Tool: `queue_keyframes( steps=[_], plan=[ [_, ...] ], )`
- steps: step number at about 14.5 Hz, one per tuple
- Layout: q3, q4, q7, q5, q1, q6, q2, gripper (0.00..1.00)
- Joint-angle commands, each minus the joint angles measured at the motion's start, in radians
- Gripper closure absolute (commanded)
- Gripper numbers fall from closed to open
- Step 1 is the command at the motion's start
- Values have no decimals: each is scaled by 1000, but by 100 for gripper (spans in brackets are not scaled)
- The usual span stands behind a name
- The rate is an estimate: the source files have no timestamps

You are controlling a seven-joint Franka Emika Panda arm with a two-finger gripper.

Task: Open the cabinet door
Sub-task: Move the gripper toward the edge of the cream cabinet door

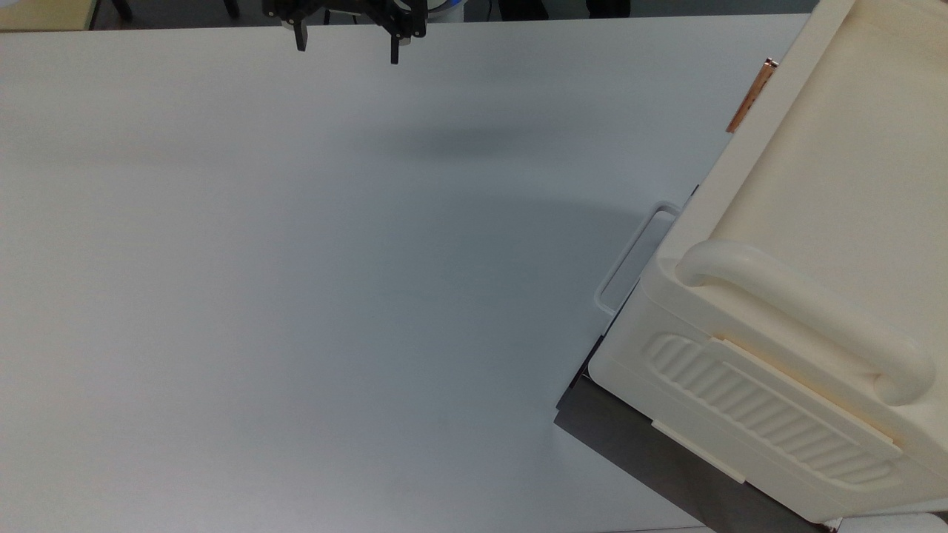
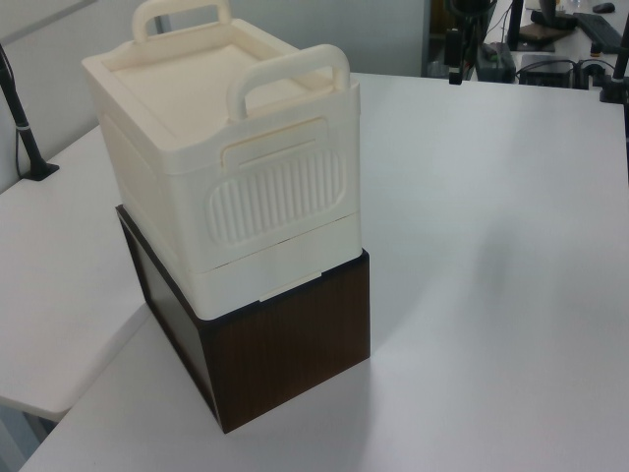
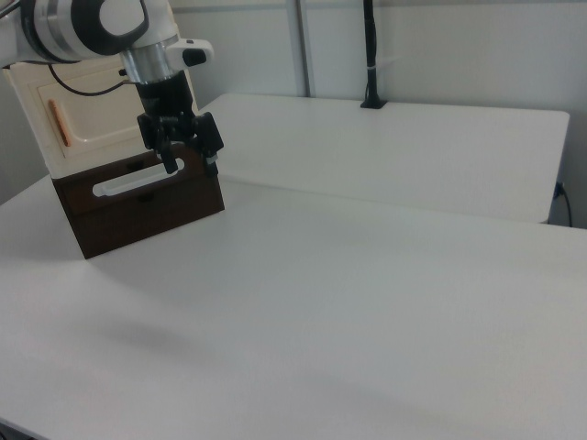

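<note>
The large cream plastic box-shaped cabinet (image 1: 815, 296) sits on a dark brown wooden base (image 2: 285, 344) at the top view's right edge of the white table (image 1: 296, 296). Its flat cream cabinet door (image 3: 101, 115), with copper-coloured bar handle (image 3: 58, 122), appears closed. The black two-finger gripper (image 1: 346, 48) hangs with fingers spread, well apart from the handle. By this reading, nothing is done: approach, grasp and pull all remain.
</note>
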Motion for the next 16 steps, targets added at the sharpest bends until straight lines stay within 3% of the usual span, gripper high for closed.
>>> queue_keyframes(
  steps=[1,10,16],
  plan=[
    [-7,-28,26,-10,16,-14,-20,0],
    [4,-22,-22,22,25,1,-10,0],
    [7,50,-116,153,163,71,-11,0]
  ],
)
